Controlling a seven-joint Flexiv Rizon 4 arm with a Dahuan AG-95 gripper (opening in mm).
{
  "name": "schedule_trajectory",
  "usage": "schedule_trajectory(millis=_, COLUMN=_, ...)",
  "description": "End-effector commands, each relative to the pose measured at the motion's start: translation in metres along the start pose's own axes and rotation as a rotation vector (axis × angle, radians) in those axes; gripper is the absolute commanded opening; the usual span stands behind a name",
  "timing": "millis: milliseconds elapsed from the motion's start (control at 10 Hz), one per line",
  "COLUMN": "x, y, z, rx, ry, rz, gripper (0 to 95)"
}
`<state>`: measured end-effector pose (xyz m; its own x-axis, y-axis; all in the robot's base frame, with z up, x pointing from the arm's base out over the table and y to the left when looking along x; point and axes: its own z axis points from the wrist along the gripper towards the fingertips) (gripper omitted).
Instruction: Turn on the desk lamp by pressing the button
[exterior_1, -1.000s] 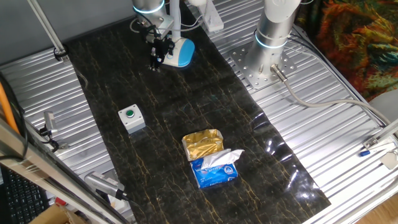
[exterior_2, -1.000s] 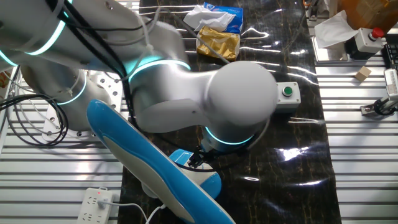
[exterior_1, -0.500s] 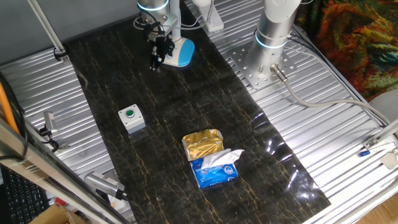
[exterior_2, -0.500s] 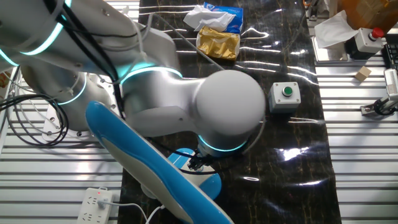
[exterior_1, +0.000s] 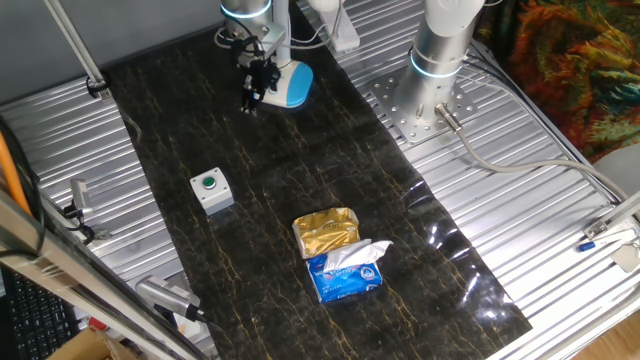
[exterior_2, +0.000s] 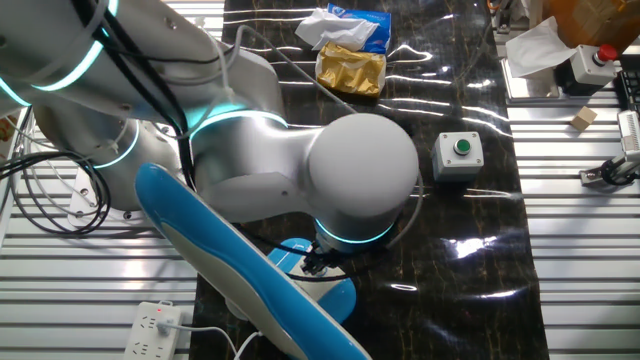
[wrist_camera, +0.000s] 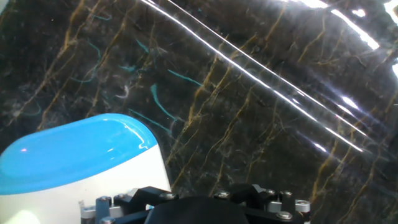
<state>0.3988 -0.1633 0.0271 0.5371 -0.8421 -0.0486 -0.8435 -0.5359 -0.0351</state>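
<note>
The desk lamp stands at the far end of the dark mat. Its flat base (exterior_1: 291, 85) has a light blue rim and a white centre, and a slim white stem (exterior_1: 283, 30) rises from it. My gripper (exterior_1: 254, 92) hangs just left of the base, its black fingers pointing down at the mat beside the base edge. In the hand view the base (wrist_camera: 74, 160) fills the lower left and only the black gripper body (wrist_camera: 205, 208) shows; the fingertips are hidden. In the other fixed view the lamp's blue head (exterior_2: 235, 268) and my arm cover most of the base (exterior_2: 325, 290).
A grey box with a green button (exterior_1: 210, 189) sits mid-mat, also seen in the other fixed view (exterior_2: 459, 151). A gold packet (exterior_1: 325, 231) and a blue tissue pack (exterior_1: 346, 270) lie nearer. The grey robot pedestal (exterior_1: 425, 95) stands right of the lamp.
My arm has shifted a little toward the lamp base over the last second; in the last half second it has barely moved. The lamp and other objects are where they were.
</note>
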Motion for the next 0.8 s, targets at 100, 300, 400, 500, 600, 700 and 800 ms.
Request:
schedule_trajectory(millis=100, x=0.005, y=-0.001, z=0.009, rx=0.004, ry=-0.013, rz=0.000, gripper=95.0)
schedule_trajectory(millis=300, x=0.010, y=-0.003, z=0.008, rx=-0.007, ry=-0.018, rz=-0.027, gripper=95.0)
schedule_trajectory(millis=400, x=0.012, y=-0.003, z=0.007, rx=-0.065, ry=-0.094, rz=0.044, gripper=95.0)
schedule_trajectory(millis=500, x=0.011, y=-0.002, z=0.004, rx=-0.071, ry=-0.153, rz=0.125, gripper=95.0)
schedule_trajectory(millis=600, x=0.010, y=-0.002, z=-0.001, rx=-0.021, ry=-0.103, rz=0.104, gripper=95.0)
schedule_trajectory(millis=700, x=0.012, y=-0.004, z=-0.008, rx=-0.020, ry=-0.039, rz=0.038, gripper=95.0)
schedule_trajectory(millis=800, x=0.015, y=-0.006, z=-0.012, rx=-0.029, ry=-0.026, rz=0.008, gripper=95.0)
